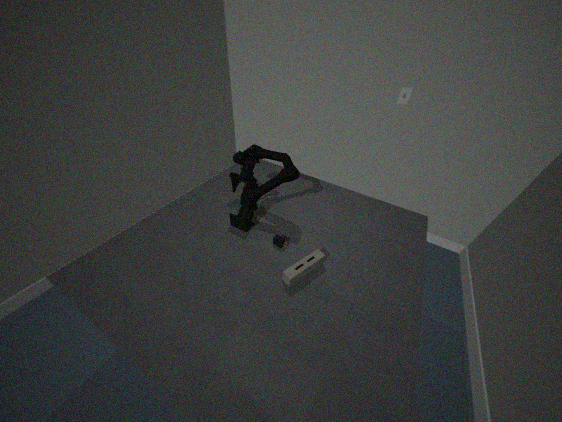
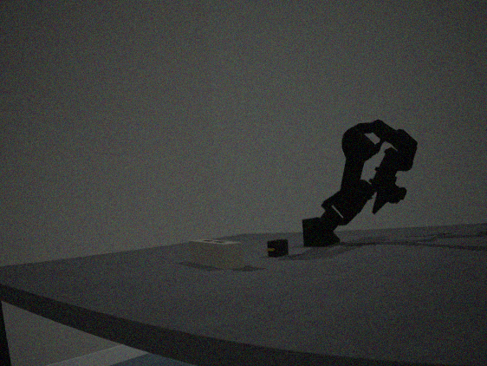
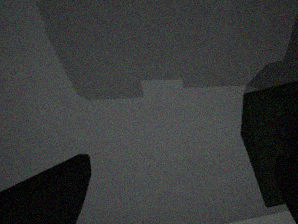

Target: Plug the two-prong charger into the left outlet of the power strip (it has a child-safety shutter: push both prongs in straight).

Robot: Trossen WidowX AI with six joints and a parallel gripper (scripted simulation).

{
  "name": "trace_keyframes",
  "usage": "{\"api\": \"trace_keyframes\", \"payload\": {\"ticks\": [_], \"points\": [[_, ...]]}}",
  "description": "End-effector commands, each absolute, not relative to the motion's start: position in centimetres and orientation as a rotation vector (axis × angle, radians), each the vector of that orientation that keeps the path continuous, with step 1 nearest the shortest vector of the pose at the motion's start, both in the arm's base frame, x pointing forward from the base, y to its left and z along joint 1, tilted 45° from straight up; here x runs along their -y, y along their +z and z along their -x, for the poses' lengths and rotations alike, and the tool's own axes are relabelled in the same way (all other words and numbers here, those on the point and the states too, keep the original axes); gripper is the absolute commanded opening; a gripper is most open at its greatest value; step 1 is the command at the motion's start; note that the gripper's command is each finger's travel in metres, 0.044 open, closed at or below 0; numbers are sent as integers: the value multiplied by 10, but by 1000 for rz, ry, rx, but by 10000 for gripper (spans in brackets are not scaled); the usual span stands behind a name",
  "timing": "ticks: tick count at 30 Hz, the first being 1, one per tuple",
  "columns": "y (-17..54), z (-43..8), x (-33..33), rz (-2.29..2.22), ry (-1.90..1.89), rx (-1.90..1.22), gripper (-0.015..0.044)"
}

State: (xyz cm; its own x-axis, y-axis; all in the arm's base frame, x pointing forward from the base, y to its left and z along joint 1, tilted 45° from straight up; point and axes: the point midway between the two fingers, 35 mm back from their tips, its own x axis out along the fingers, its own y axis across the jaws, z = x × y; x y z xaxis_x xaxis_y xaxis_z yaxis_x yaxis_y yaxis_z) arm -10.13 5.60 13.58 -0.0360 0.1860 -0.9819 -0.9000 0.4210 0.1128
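The small black charger [image 1: 278, 241] [image 2: 278, 248] lies on the grey table [image 1: 225, 310] [image 2: 347, 303] between the arm's base and the power strip. A yellowish mark, likely its prongs, shows on the side toward the strip. The pale power strip [image 1: 304, 263] [image 2: 217, 256] has two dark outlets on top. My gripper [image 1: 238, 186] [image 2: 378, 206] [image 3: 184, 165] is open with nothing visible between its fingers. It hangs above the table beside the arm's own base, away from charger and strip. One finger is partly hidden in the top and exterior views.
The arm's base [image 1: 242, 221] [image 2: 320, 232] stands beside the charger. The arm is folded back over itself. Walls rise behind the table. The room is dim, and shadows of the arm fall on the table. A pale edge shows at the bottom right of the wrist view.
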Motion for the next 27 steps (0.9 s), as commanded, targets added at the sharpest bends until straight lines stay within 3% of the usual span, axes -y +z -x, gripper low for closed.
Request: {"api": "trace_keyframes", "payload": {"ticks": [1, 27], "points": [[136, 101, -56, 718, 1007, -1314, 426], [152, 114, -90, 562, 938, -1465, 440]]}}
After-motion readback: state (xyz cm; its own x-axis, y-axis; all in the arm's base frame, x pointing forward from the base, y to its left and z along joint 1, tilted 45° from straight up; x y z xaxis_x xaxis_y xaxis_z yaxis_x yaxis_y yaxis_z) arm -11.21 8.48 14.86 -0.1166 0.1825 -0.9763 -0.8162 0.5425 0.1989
